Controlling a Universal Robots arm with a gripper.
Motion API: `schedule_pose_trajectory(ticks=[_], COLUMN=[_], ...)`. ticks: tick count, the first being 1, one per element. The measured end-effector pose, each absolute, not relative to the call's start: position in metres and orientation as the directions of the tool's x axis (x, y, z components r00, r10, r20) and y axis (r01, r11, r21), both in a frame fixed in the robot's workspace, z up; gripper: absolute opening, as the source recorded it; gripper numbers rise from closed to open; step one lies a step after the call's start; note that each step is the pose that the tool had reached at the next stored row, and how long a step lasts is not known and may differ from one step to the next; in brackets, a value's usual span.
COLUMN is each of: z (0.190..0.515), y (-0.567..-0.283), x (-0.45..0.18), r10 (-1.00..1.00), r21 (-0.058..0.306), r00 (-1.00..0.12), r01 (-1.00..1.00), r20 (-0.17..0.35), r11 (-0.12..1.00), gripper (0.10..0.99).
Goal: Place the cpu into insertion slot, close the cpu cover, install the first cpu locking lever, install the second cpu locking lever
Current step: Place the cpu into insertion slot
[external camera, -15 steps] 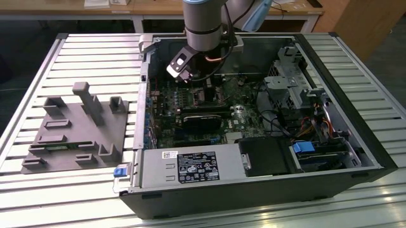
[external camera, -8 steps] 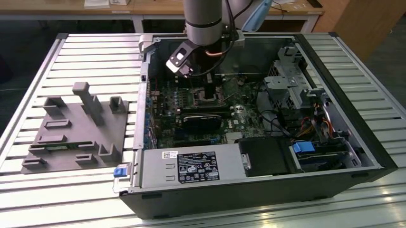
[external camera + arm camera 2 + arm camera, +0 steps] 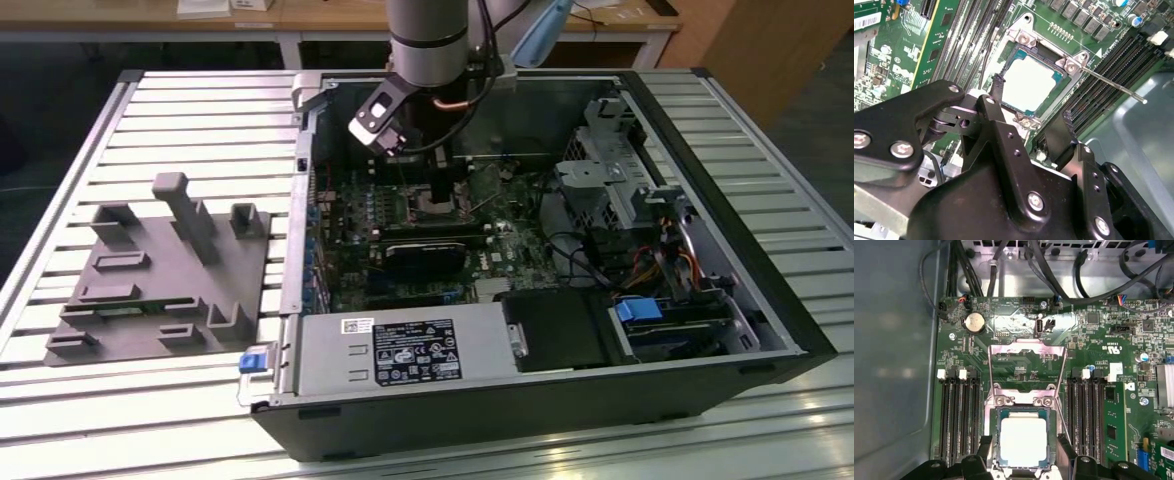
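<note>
Cpu [image 3: 1023,441] lies flat inside the insertion slot [image 3: 1022,413], pale metal top facing up. The cpu cover [image 3: 1026,348] stands raised on its hinge at one side of the slot — it is not closed. The gripper [image 3: 1024,444] hangs low over the socket and is wide open. Its two black fingers [image 3: 985,447] stand one on each side of the chip, and I see nothing held between them.

I judge the cpu to be light, stiff and thin but delicate underneath, so it should be taken only at two opposite edges. The cover looks like thin, springy sheet metal, and its free cross bar, far from the hinge, seems the best place to press.

In the second wrist view one locking lever [image 3: 1114,85] sticks out free as a thin rod; the other I cannot make out surely. The fingertips are cut off in the first wrist view — I cannot tell if they touch the board, or if the chip is fully seated.
</note>
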State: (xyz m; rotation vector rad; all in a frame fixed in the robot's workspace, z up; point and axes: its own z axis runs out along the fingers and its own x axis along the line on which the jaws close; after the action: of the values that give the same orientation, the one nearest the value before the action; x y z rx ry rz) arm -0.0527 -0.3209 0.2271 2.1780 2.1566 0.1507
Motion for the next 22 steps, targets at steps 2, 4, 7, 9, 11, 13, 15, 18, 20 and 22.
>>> schedule_pose_trajectory(ticks=[2, 4, 7, 9, 11, 13, 15, 18, 20, 22], z=[0.2273, 0.2274, 0.2276, 0.2277, 0.2279, 0.2280, 0.2281, 0.2283, 0.2285, 0.2286], y=[-0.3209, -0.3209, -0.3209, -0.3208, -0.3209, -0.3208, -0.3208, -0.3208, -0.3209, -0.3208], x=[-0.0527, -0.0527, -0.0527, -0.0527, -0.0527, -0.0527, -0.0527, -0.0527, -0.0527, -0.0527], r10=[1.000, 1.000, 1.000, 1.000, 1.000, 1.000, 1.000, 1.000, 1.000, 1.000], r21=[0.120, 0.120, 0.120, 0.120, 0.120, 0.120, 0.120, 0.120, 0.120, 0.120], r00=[0.009, 0.009, 0.009, 0.009, 0.009, 0.009, 0.009, 0.009, 0.009, 0.009], r01=[0.993, 0.993, 0.993, 0.993, 0.993, 0.993, 0.993, 0.993, 0.993, 0.993], r20=[0.018, 0.018, 0.018, 0.018, 0.018, 0.018, 0.018, 0.018, 0.018, 0.018], r11=[-0.011, -0.011, -0.011, -0.011, -0.011, -0.011, -0.011, -0.011, -0.011, -0.011], gripper=[0.612, 0.612, 0.533, 0.533, 0.412, 0.357, 0.298, 0.180, 0.102, 0.102])
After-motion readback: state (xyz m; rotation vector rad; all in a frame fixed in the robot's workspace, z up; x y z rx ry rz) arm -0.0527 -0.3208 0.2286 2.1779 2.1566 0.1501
